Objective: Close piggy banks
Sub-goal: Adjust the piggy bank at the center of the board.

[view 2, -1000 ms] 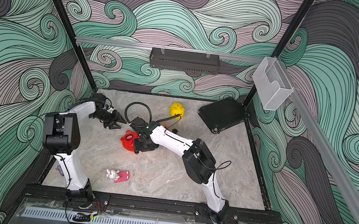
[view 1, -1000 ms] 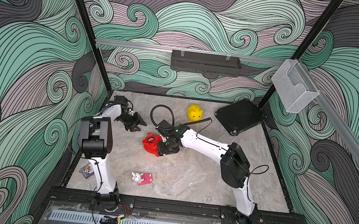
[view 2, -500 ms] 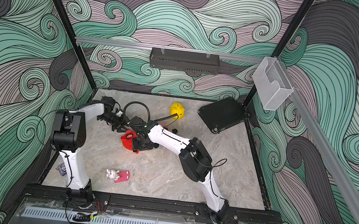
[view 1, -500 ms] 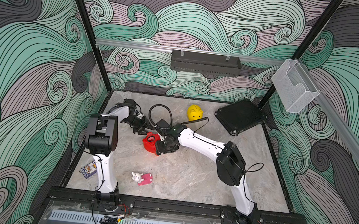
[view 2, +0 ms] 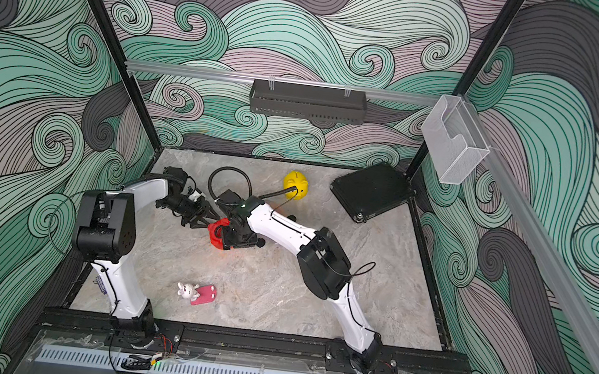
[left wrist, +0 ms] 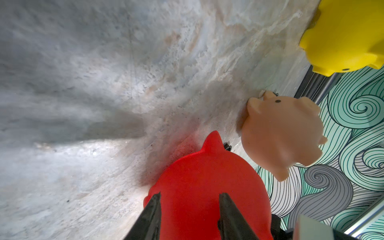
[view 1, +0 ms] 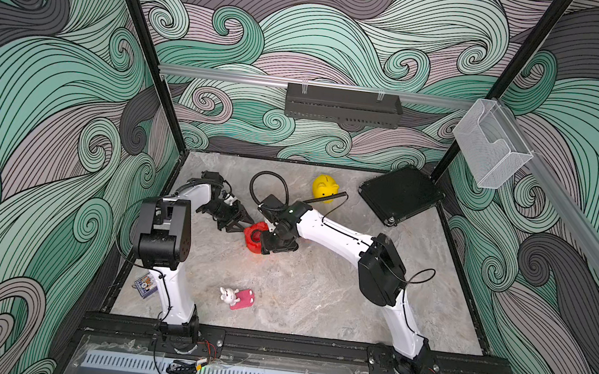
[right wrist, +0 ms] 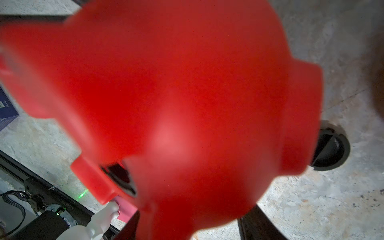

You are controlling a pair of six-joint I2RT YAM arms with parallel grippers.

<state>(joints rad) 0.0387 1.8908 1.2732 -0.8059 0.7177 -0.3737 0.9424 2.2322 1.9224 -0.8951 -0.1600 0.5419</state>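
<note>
My right gripper (view 1: pixel 266 239) is shut on the red piggy bank (view 1: pixel 254 237), holding it just above the table with a dark round hole turned toward the left arm. The red piggy bank (right wrist: pixel 187 104) fills the right wrist view between the dark fingers (right wrist: pixel 254 223). My left gripper (view 1: pixel 246 227) is open, its tips right at the red piggy bank (left wrist: pixel 207 187) with nothing between them. The yellow piggy bank (view 1: pixel 324 187) stands at the back. The peach-pink piggy bank (left wrist: pixel 280 133) shows only in the left wrist view. A black round cap (right wrist: pixel 330 149) lies on the table.
A white bunny toy with a pink flat piece (view 1: pixel 237 298) lies near the front. A black flat pad (view 1: pixel 400 197) sits at the back right corner. A small blue box (view 1: pixel 145 285) lies by the left arm's base. A black cable loop (view 1: pixel 269 188) arches behind the grippers.
The left arm has swung right from the back left, bringing its gripper up against the red piggy bank. The right gripper still holds the red piggy bank, barely shifted.
</note>
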